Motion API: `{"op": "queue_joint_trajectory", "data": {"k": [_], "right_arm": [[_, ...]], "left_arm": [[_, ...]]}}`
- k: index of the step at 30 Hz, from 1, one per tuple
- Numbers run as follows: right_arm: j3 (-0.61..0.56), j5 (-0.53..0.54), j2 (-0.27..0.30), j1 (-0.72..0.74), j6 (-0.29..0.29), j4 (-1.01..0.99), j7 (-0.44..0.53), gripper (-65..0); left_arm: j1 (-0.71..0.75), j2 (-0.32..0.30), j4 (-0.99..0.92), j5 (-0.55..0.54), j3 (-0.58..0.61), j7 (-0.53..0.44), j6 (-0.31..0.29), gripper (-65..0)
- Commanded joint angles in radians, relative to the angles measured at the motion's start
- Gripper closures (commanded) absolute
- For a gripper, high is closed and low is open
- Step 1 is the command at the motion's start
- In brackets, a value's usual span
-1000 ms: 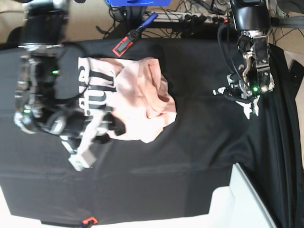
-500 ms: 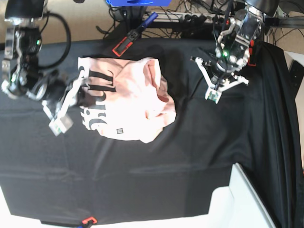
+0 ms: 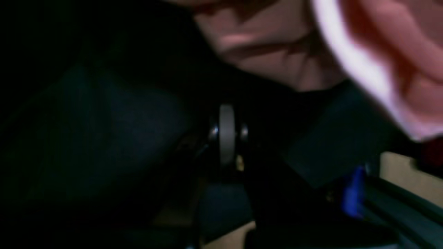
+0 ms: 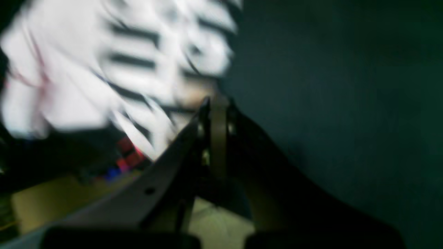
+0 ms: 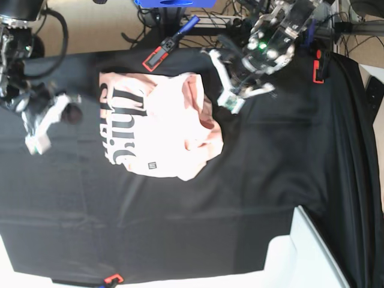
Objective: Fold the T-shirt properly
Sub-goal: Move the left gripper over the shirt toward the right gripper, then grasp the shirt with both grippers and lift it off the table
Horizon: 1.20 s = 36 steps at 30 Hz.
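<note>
Base view: T-shirt (image 5: 159,123) lies bunched near the table cloth's (image 5: 270,180) far edge, lettering on its left part, plain folds heaped on its right; long axis roughly runs far edge to near edge. Risk: the heaped folds get creased in if grabbed blind. Left gripper (image 5: 231,99) clenched, empty, just beside the shirt's right edge. Right gripper (image 5: 37,135) clenched, empty, apart from the shirt near the left edge.

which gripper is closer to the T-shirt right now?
Left. The left gripper hangs just off the T-shirt at its plain folded edge, near the table's far side. The right gripper sits off the lettered edge, clearly apart over the black cloth.
</note>
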Motion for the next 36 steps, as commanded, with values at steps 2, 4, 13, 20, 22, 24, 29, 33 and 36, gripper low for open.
{"op": "queue_joint_trajectory", "data": {"k": [2,4,13,20,22,24,29,33,36], "right_arm": [[-0.001,0.001,0.031,0.008,0.007,-0.018,0.020,0.0],[-0.002,-0.033,0.034,0.001,0.007,-0.042,0.021,0.0],[-0.005,-0.220,-0.027,-0.005,0.007,-0.076,0.014,0.0],[-0.088,-0.246,-0.049,-0.007,0.007,-0.128,0.020,0.0],[-0.123,-0.246,-0.052,-0.008,0.007,-0.128,0.020,0.0],[-0.159,-0.246,-0.067,-0.005,0.007,-0.128,0.021,0.0],[-0.228,-0.249,-0.099,-0.001,0.007,-0.128,0.021,0.0],[-0.275,-0.249,-0.113,0.007,0.007,-0.125,0.021,0.0],[-0.311,-0.249,-0.144,0.007,0.007,-0.122,0.021,0.0]], "left_arm": [[0.027,-0.022,0.087,0.013,-0.057,-0.023,0.014,0.0],[0.045,-0.021,0.131,0.013,-0.090,-0.023,0.014,0.0],[-0.070,0.068,-0.039,0.013,-0.001,0.000,0.014,0.0],[-0.211,0.163,-0.222,0.014,0.007,0.019,0.014,0.0],[-0.249,0.192,-0.262,0.019,0.007,0.019,0.014,0.0],[-0.297,0.223,-0.308,0.022,0.007,0.020,0.014,0.0],[-0.409,0.297,-0.455,0.022,0.007,0.016,0.014,0.0],[-0.503,0.364,-0.569,0.023,0.015,0.012,0.012,0.0],[-0.578,0.399,-0.642,0.023,0.085,0.009,0.012,0.0]]}}
